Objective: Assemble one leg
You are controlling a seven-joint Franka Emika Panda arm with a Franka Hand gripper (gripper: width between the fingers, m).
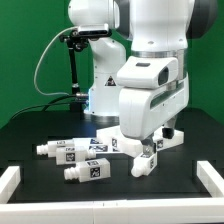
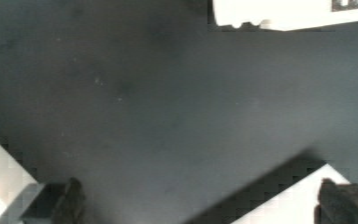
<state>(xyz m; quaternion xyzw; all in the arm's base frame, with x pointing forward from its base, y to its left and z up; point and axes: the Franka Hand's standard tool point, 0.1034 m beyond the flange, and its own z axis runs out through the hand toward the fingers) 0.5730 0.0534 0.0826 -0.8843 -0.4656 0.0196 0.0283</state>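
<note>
The arm is reaching down over the black counter, toward the exterior view's right. The tool is hanging open. In the wrist view its two fingertips are standing wide apart, with dark counter and part of a white piece between them, and they are gripping nothing.

The leg is lying on the counter just below the arm's lower end, on the near side, with its black-and-white tag facing outward. From the exterior view alone I cannot tell whether the tool is touching it. The wrist view is showing no leg between the fingertips.

The other legs are lying on their sides farther toward the exterior view's left. Several are sitting in a loose row, some close together, and one is resting nearer, in front of that row. All are lying apart from the tool.

A larger white part is partly showing from behind the arm on the exterior view's right. A white piece with a scrap of tag is showing at the edge of the wrist view, well apart from the fingertips, and I cannot tell which part it is. A white border is running along the counter's near corners.
</note>
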